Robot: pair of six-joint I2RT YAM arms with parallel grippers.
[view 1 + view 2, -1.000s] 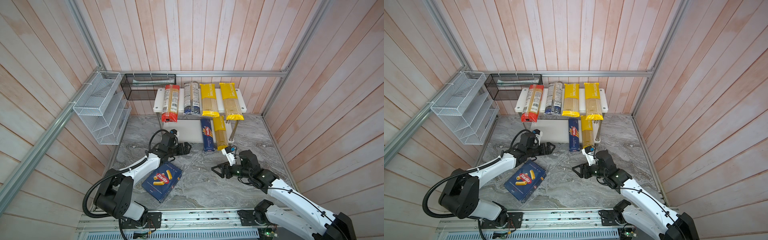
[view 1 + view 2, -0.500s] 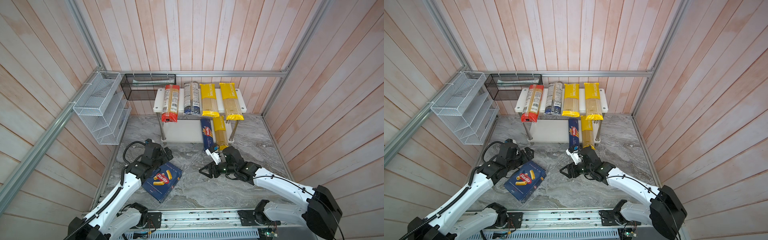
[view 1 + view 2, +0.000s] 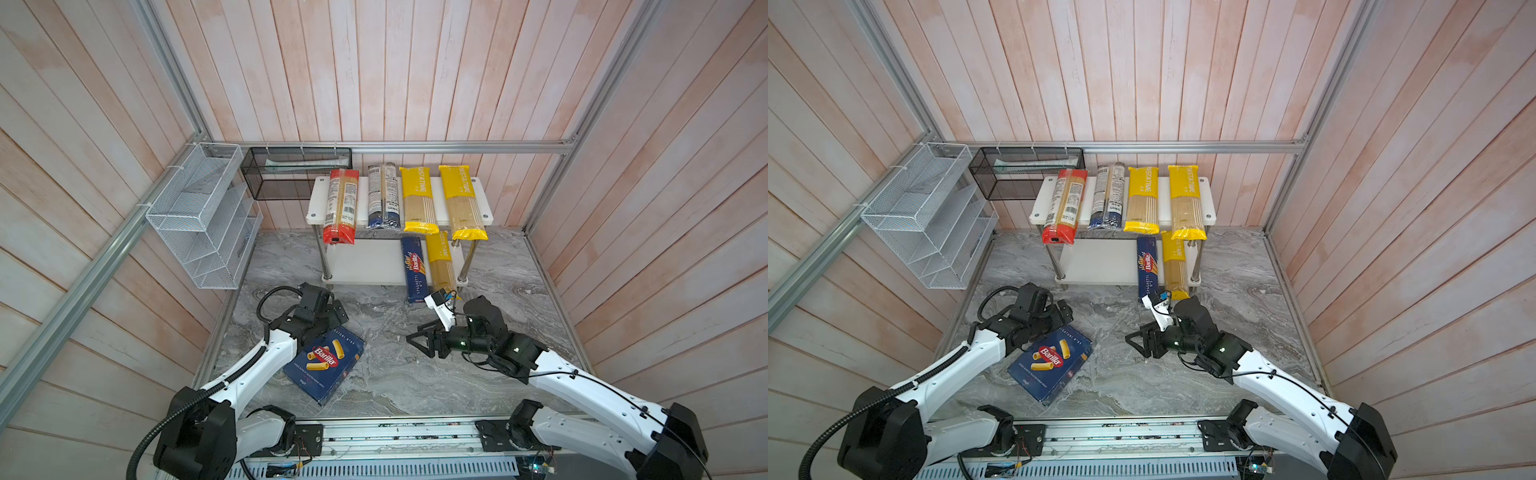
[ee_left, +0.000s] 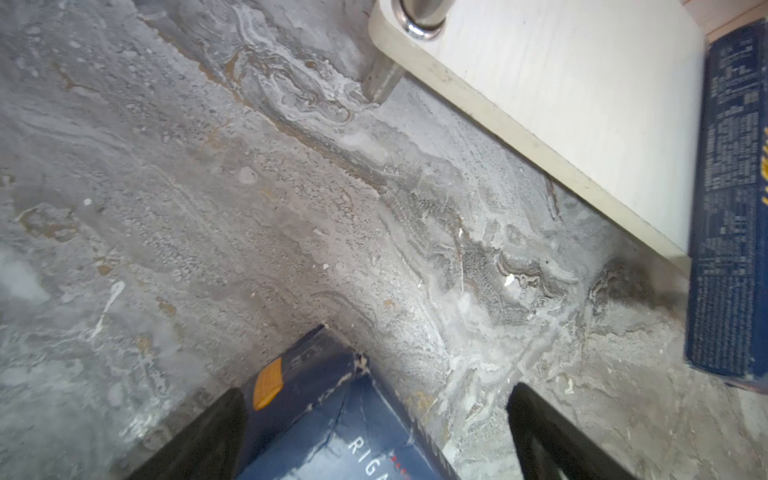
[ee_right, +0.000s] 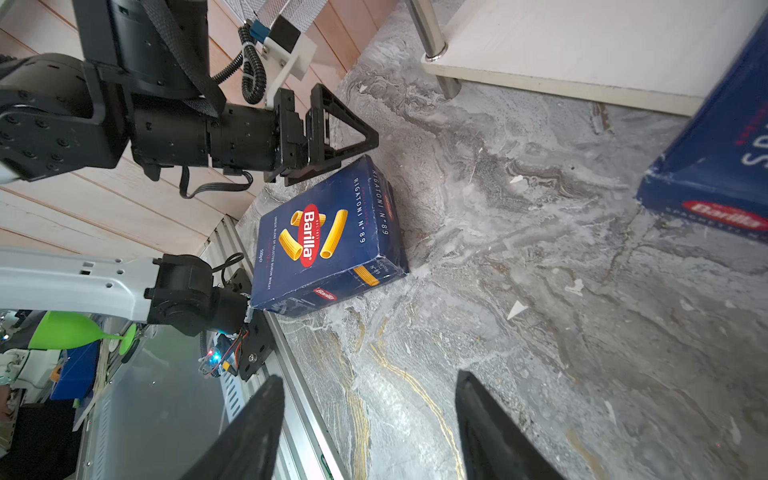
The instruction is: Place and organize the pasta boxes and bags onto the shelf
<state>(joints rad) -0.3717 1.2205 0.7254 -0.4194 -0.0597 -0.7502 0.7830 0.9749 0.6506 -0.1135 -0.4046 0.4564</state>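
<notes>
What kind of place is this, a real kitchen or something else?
Probably a lab mock-up of a pantry: two robot arms, plank walls in an aluminium frame, a small shelf holding pasta bags.

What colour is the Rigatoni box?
The Rigatoni box is dark blue with a red oval logo, clearest in the right wrist view.

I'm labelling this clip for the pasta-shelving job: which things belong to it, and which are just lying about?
Job: Rigatoni box, Spaghetti box, yellow bags, red-ended bag, blue-ended bag, shelf.
Lying about: white wire rack, black mesh basket, green glass off the table.
</notes>
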